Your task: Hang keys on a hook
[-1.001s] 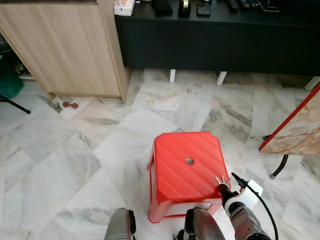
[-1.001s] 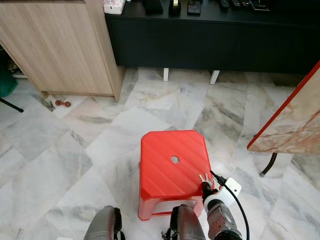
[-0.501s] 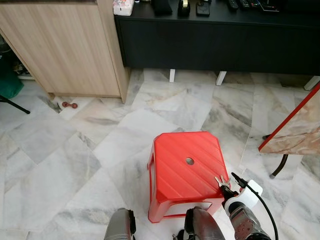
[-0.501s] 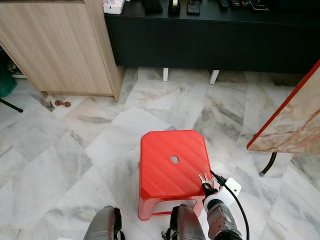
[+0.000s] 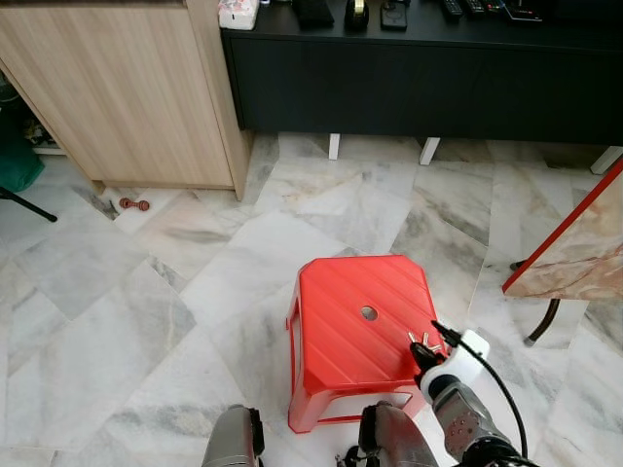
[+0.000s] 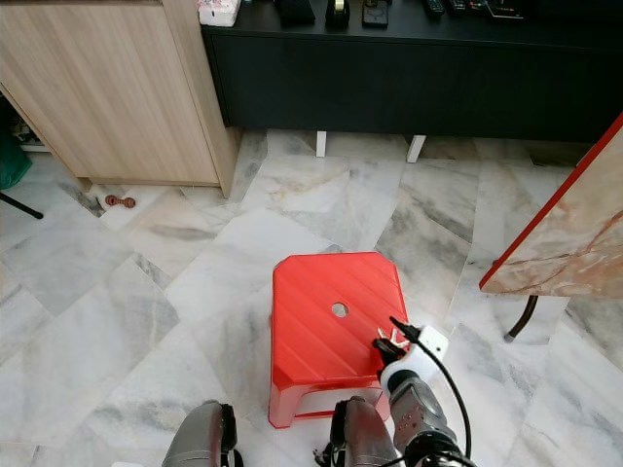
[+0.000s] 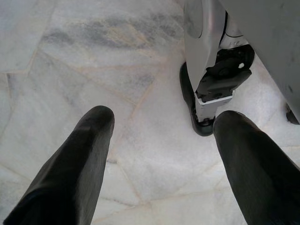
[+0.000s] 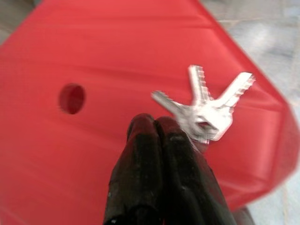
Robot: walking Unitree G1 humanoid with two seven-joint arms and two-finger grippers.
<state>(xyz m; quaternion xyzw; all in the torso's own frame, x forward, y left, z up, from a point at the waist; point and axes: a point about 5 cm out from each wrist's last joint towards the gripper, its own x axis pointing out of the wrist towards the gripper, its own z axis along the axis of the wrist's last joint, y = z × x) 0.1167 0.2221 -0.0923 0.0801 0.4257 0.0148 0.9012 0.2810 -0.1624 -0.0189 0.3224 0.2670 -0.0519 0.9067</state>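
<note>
Right gripper [image 8: 157, 129] pinched on keys [image 8: 206, 108], fanned clear above red stool [image 5: 360, 321], lower centre, so ring stays free for hook. Left gripper [image 7: 159, 136] fingers apart, idle over floor.

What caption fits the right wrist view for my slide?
Right gripper, jaws shut on a bunch of silver keys, held over the red stool.

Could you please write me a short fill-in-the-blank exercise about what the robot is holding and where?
1. The right gripper is shut on a bunch of ____.
2. The keys are held above a ____ plastic stool.
3. The stool's top has a round ____ in its middle.
4. The left gripper's fingers are ____ above the marble floor.

Missing words: keys; red; hole; open
</note>
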